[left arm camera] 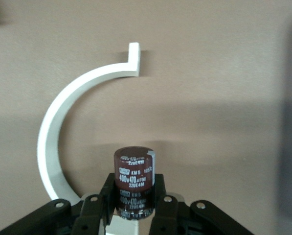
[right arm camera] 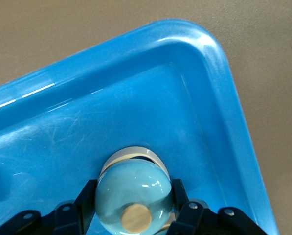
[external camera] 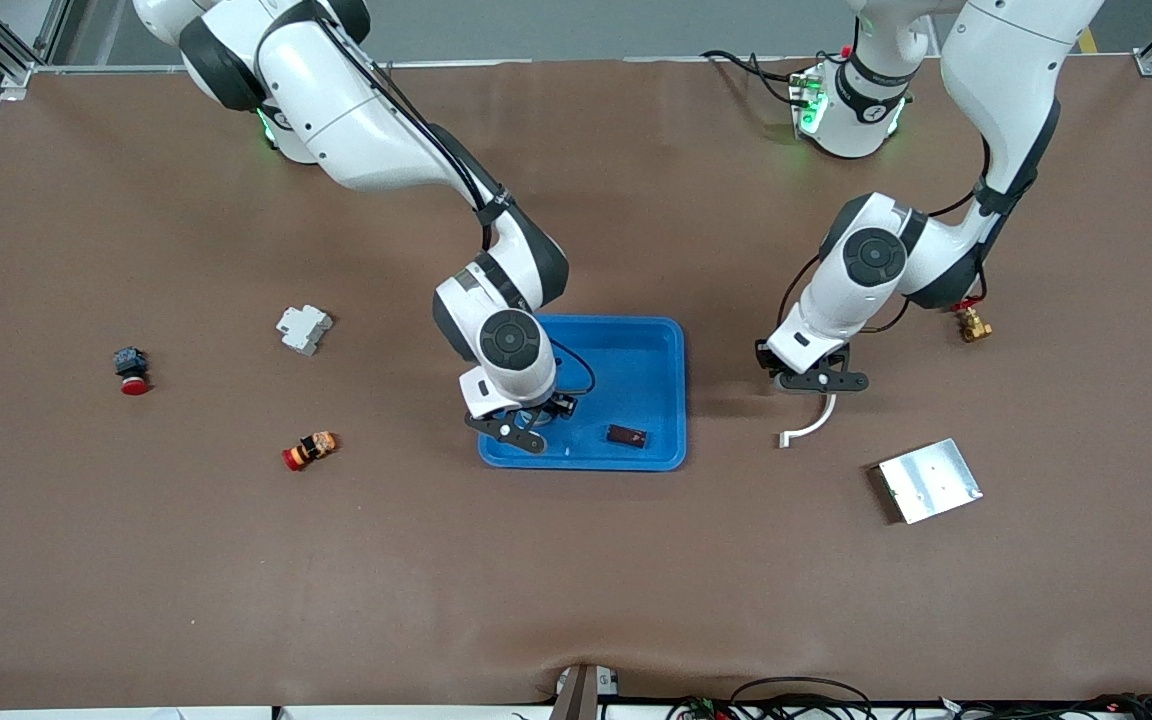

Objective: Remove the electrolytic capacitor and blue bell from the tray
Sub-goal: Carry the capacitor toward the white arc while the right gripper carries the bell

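My left gripper [external camera: 821,385] is shut on a dark brown capacitor [left arm camera: 133,171], which stands upright between the fingers [left arm camera: 161,196]. It hangs over the bare table, just beside a white curved bracket [external camera: 806,428] [left arm camera: 67,112]. My right gripper [external camera: 526,420] is down in the blue tray [external camera: 656,340], at the corner toward the right arm's end and nearer the front camera. Its fingers [right arm camera: 87,196] press on both sides of a light blue bell [right arm camera: 133,196] with a tan knob on top. I cannot tell whether the bell rests on the tray floor [right arm camera: 136,107].
A small dark red part [external camera: 626,435] lies in the tray. A metal plate [external camera: 929,480] and a brass fitting [external camera: 973,325] lie toward the left arm's end. A white breaker [external camera: 304,328], a red push button [external camera: 132,372] and a red-orange part [external camera: 309,450] lie toward the right arm's end.
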### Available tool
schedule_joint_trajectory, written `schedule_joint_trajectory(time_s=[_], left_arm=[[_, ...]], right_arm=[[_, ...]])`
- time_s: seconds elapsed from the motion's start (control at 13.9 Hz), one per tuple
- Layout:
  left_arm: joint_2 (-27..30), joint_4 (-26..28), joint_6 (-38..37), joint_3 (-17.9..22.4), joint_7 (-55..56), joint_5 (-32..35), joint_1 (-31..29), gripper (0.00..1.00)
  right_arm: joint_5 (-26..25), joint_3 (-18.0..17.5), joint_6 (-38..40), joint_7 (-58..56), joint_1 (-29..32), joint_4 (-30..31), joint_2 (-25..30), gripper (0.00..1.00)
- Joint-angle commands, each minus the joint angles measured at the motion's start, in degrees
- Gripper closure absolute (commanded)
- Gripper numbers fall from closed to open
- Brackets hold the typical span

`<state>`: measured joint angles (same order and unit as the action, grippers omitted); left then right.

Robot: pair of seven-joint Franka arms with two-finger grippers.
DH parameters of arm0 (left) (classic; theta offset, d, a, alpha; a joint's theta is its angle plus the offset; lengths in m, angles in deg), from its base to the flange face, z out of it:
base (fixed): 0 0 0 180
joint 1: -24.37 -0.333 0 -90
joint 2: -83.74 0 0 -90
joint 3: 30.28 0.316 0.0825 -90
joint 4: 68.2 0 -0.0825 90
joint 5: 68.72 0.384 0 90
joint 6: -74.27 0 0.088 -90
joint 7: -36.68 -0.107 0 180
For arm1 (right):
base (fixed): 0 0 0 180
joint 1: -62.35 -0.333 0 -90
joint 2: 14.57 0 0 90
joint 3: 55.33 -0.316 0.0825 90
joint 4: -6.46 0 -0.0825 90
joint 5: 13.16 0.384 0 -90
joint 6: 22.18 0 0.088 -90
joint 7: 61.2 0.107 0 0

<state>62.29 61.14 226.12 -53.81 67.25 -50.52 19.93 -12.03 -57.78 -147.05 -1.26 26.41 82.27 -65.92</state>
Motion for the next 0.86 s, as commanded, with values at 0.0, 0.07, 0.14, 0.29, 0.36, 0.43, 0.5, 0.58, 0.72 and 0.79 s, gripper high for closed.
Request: schedule_joint_trajectory(time_s=[0.0,0.07,0.14,0.29,0.36,0.43,0.5,0.58,0.72,0.79], left_arm=[[-0.52,0.91,2.39,-0.73,-0.86,3.06,-2.58,1.00],[-0.87,0.91,2.66,-0.73,-0.86,3.15,-2.50,1.00],[-1.48,0.91,3.62,-0.73,-0.86,3.24,-2.58,1.00],[-2.80,0.91,5.20,-0.55,-0.77,3.50,-2.58,1.00],[-3.50,0.91,6.17,-0.55,-0.77,3.51,-2.50,1.00],[-3.86,0.82,6.61,-0.46,-0.69,3.51,-2.50,1.00],[-4.12,0.82,6.62,-0.46,-0.60,3.59,-2.32,1.00],[-4.21,0.82,6.62,-0.46,-0.60,3.59,-2.41,1.00],[-5.44,0.30,6.70,-0.46,-0.34,5.25,-2.41,1.00],[-5.79,0.21,7.05,-0.46,0.01,5.79,-2.32,1.00]], right_arm=[[-0.69,-2.29,1.20,0.09,2.27,-1.98,-0.06,0.77],[-0.43,-2.29,1.20,0.09,2.54,-2.07,0.38,0.77],[-0.34,-2.29,1.73,0.09,2.71,-2.07,0.82,0.80],[-0.16,-2.03,6.45,0.01,4.03,-3.29,3.09,0.83],[-0.25,-1.42,9.00,-0.52,4.03,-4.43,4.32,0.83],[-0.25,-1.33,10.59,-1.91,4.99,-4.62,5.64,0.85],[-0.25,-1.59,11.91,-3.49,7.35,-4.27,7.39,0.89],[-0.16,-1.59,14.10,-4.47,8.85,-3.66,8.72,0.90],[-0.51,-1.07,17.80,-8.32,11.58,-2.17,10.57,0.91],[-0.51,-0.37,17.81,-10.87,12.90,0.10,12.05,0.99]])
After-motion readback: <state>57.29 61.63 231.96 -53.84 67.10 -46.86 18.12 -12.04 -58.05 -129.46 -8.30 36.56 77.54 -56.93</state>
